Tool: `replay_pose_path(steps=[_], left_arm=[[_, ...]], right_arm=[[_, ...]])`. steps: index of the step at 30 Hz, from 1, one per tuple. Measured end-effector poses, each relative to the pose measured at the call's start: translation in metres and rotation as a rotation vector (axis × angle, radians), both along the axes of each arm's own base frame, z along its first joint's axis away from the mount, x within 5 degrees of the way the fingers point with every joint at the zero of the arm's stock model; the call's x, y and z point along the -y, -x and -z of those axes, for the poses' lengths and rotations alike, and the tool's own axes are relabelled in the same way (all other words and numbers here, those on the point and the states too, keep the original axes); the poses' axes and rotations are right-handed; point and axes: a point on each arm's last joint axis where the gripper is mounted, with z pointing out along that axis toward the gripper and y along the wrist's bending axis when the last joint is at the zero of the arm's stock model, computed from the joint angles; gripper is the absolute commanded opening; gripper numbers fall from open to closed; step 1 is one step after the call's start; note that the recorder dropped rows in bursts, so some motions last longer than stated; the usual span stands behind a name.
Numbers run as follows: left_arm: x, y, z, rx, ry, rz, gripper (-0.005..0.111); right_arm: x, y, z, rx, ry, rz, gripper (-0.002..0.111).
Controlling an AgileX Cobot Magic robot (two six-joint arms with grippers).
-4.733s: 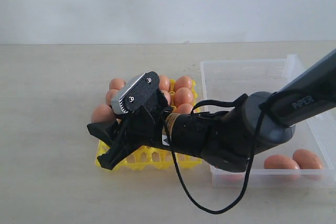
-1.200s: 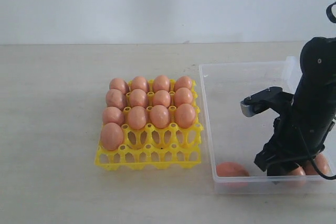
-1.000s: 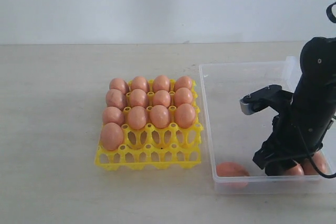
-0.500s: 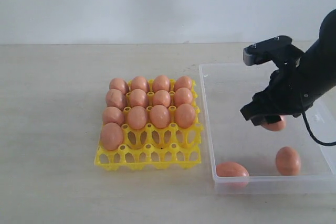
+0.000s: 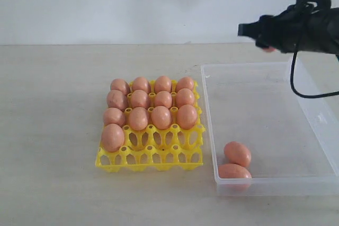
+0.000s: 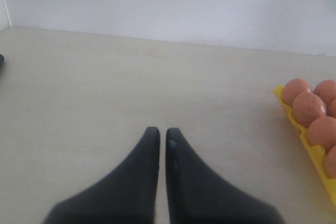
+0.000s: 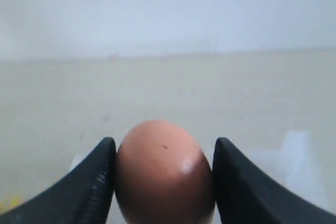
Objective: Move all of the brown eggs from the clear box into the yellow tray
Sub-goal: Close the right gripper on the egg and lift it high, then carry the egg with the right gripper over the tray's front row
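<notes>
- Exterior view: the yellow tray [image 5: 151, 155] sits on the table [image 5: 53, 130]. Thirteen brown eggs [image 5: 161, 117] fill its cups: three full rows at the back and one egg at the left end of the next row.
- The clear box [image 5: 265, 99] lies just beside the tray, on its right. Two loose eggs [image 5: 237, 153] lie close together in the box's near corner on the tray side.
- The right pincer [image 5: 263, 39] hangs high, well apart from the tray, up and to its right over the box's far edge. A sliver of the held egg [image 5: 269, 49] shows beneath it.
- Left wrist view: the left pincer [image 6: 161, 136] is drawn together, with only a thin slit between its fingers, over the table near the tray's edge.
- Right wrist view: the right pincer is clamped on the held egg, with one finger [image 7: 92, 182] against each side.
</notes>
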Motion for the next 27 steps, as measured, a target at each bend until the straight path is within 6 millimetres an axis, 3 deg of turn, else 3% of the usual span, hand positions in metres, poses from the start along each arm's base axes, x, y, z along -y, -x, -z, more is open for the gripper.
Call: replay_pose_path(steps=[4, 7, 12, 15, 20, 27], left_arm=[[0.000, 0.000, 0.000, 0.000, 0.000, 0.000, 0.004], [0.000, 0.000, 0.000, 0.000, 0.000, 0.000, 0.004], [0.000, 0.000, 0.000, 0.000, 0.000, 0.000, 0.004], [0.000, 0.000, 0.000, 0.000, 0.000, 0.000, 0.004], [0.000, 0.000, 0.000, 0.000, 0.000, 0.000, 0.004], [0.000, 0.000, 0.000, 0.000, 0.000, 0.000, 0.004]], right_arm=[[0.016, -0.006, -0.022, 0.244, -0.039, 0.202, 0.000], [0.014, -0.011, -0.041, 0.399, -0.073, 0.184, 0.000], [-0.014, -0.015, -0.077, 0.661, -0.089, -0.132, 0.000], [-0.037, -0.009, -0.086, 0.711, -0.161, -0.403, 0.000], [-0.068, 0.008, -0.069, 0.529, -0.235, -0.794, 0.000], [-0.099, 0.031, 0.009, 0.215, -0.291, -0.943, 0.000]])
